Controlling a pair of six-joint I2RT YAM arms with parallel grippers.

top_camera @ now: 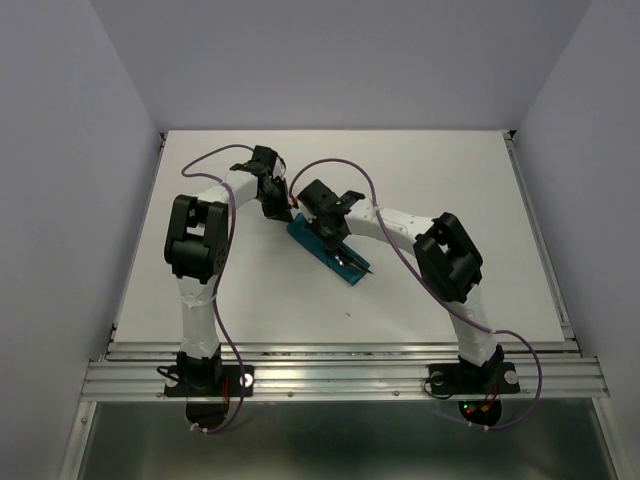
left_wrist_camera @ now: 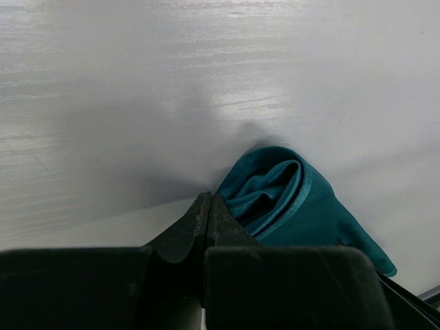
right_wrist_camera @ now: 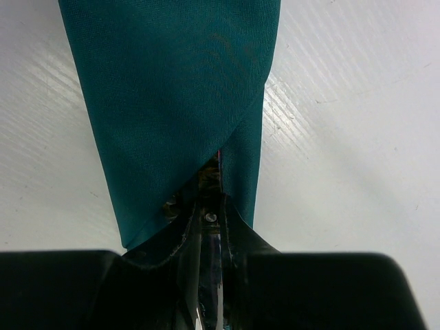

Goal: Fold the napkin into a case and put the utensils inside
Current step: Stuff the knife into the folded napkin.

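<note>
Now you have one teal case directly ahead of your right gripper, which clamps one silver utensil at its mouth; your left gripper, pinched closed, sits beside its other end.

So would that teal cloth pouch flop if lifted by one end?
Probably floppy: the case looks like soft cloth, its layers bunched loosely at one end. Likely light, so a push might slide it across the smooth table.
</note>
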